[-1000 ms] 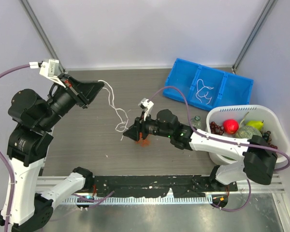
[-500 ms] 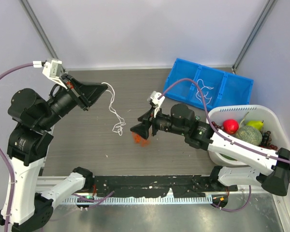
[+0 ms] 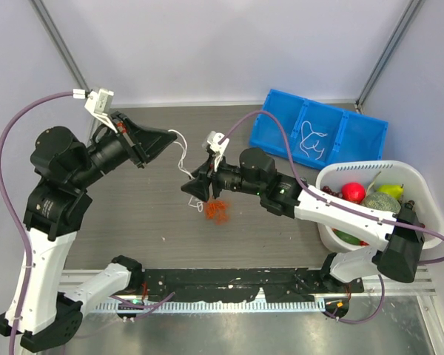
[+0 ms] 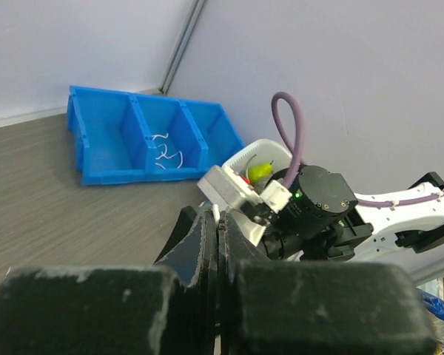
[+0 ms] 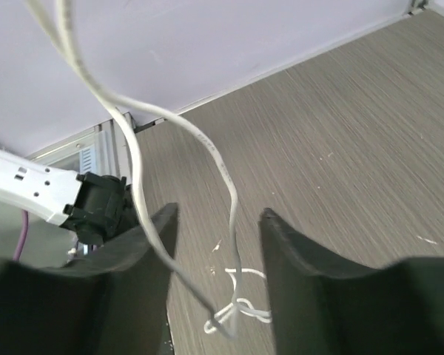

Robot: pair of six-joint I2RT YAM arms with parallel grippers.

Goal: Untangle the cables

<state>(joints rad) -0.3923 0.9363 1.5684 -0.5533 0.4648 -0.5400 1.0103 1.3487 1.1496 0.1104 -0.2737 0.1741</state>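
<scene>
My left gripper [image 3: 168, 140] is shut on one end of a white cable [image 3: 183, 154] and holds it above the table; the pinched end shows between its tips in the left wrist view [image 4: 217, 213]. The cable hangs down between the open fingers of my right gripper [image 3: 193, 189]. In the right wrist view the gripper [image 5: 214, 225] is open around the cable [image 5: 226, 188], whose lower end is knotted into a small loop just above the table. A red-orange cable clump [image 3: 218, 211] lies on the table just right of the right gripper.
A blue three-compartment bin [image 3: 281, 122] at the back right holds another white cable [image 3: 311, 140] in its middle compartment. A white basket [image 3: 333, 179] with fruit stands at the right edge. The bin also shows in the left wrist view [image 4: 103, 140].
My right gripper has risen, away from the red-orange clump, which still lies on the table. My left gripper has moved right with the white cable, which now hangs between the right fingers.
</scene>
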